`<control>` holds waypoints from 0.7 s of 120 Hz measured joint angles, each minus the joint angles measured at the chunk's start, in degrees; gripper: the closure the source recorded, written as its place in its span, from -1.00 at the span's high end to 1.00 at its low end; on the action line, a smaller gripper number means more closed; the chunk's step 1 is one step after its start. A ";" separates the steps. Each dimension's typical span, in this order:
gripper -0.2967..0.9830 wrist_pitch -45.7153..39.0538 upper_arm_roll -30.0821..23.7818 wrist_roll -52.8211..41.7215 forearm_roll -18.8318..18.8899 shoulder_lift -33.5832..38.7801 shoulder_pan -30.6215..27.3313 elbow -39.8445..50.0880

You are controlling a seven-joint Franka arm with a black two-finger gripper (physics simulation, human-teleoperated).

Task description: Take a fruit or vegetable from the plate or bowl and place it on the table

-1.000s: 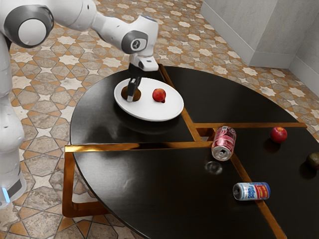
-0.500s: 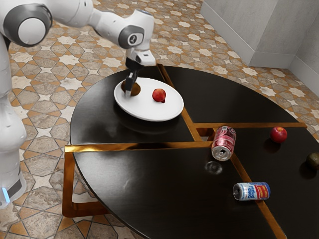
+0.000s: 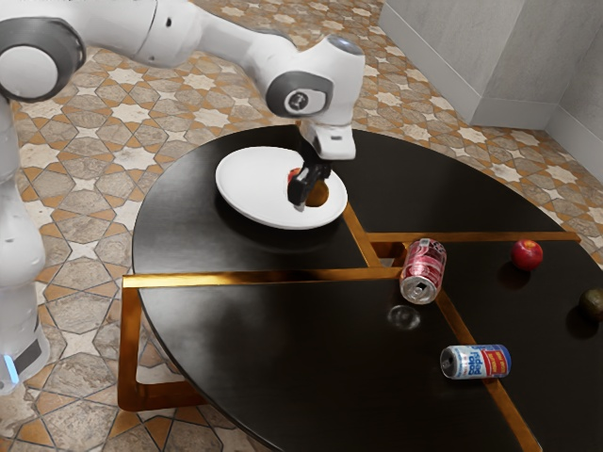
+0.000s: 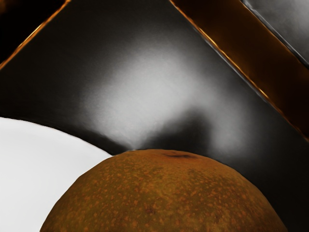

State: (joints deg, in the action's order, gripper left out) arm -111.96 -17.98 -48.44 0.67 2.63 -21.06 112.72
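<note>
My gripper (image 3: 310, 192) is over the right part of the white plate (image 3: 250, 188) in the exterior view, shut on a brown, round fruit (image 3: 321, 194). The fruit looks lifted, and its exact height over the plate is hard to tell. Behind the gripper a red fruit (image 3: 294, 174) on the plate is mostly hidden. In the wrist view the speckled brown fruit (image 4: 164, 193) looms large at the lower edge, with the plate's rim (image 4: 58, 133) beside it.
On the black round table (image 3: 254, 358) lie a red can (image 3: 424, 271), a blue can (image 3: 476, 362), a red apple (image 3: 527, 254) and a dark green fruit (image 3: 593, 302) at the exterior view's right. Shiny copper-coloured strips (image 3: 283, 276) cross the tabletop.
The brown fruit has left its spot at the plate's left part and moved with my gripper toward the exterior view's right. The gripper now partly covers the red fruit.
</note>
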 joint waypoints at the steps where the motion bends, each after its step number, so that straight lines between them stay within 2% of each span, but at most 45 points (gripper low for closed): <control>1: -0.05 0.02 -0.49 0.20 0.08 -0.04 -0.02 -0.02; 21: -0.05 0.25 -8.12 4.42 1.44 -2.49 0.66 -0.15; 30: -0.05 0.29 -9.97 6.29 2.02 -3.90 2.18 -1.06; 47: 0.30 0.45 -10.48 9.10 2.44 -4.31 5.12 -1.40; 66: 0.46 0.61 -10.18 11.48 2.86 -4.06 3.33 -2.31; 74: 0.49 2.40 -9.14 12.36 4.42 -3.64 2.34 -7.74; 78: 0.50 3.66 -6.96 12.81 5.42 -3.55 3.43 -11.36; 84: 0.51 5.51 4.47 13.65 7.02 -3.49 13.07 -16.82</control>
State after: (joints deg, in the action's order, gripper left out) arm -106.45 -13.52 -34.79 7.68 -0.86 -7.99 95.91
